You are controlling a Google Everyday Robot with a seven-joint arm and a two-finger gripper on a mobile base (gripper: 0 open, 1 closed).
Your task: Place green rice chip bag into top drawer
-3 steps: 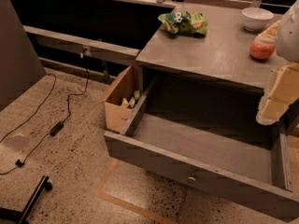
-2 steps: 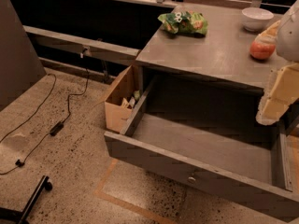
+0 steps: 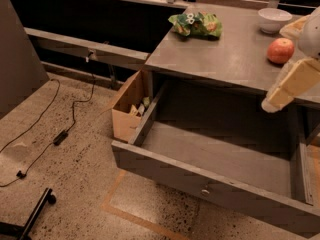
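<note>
1. Cardboard box [image 3: 125, 126] on the floor, far left of the gripper and against the drawer's side.
2. Top drawer [image 3: 200, 176] is pulled out, below and left of the gripper.
3. Green rice chip bag [image 3: 196, 25] lies on the grey table [image 3: 225, 54], well apart, up and left.
4. Apple [image 3: 280, 50] sits just above the gripper.
5. Gripper [image 3: 287, 86] hangs at the right edge, over the drawer's right end. Wide open.

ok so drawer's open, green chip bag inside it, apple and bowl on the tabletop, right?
No, the green rice chip bag lies on the tabletop, far left corner, not in the top drawer, which is open. The apple and bowl are on the tabletop as said. The camera view shows it; the gripper sits at the right edge.
</note>
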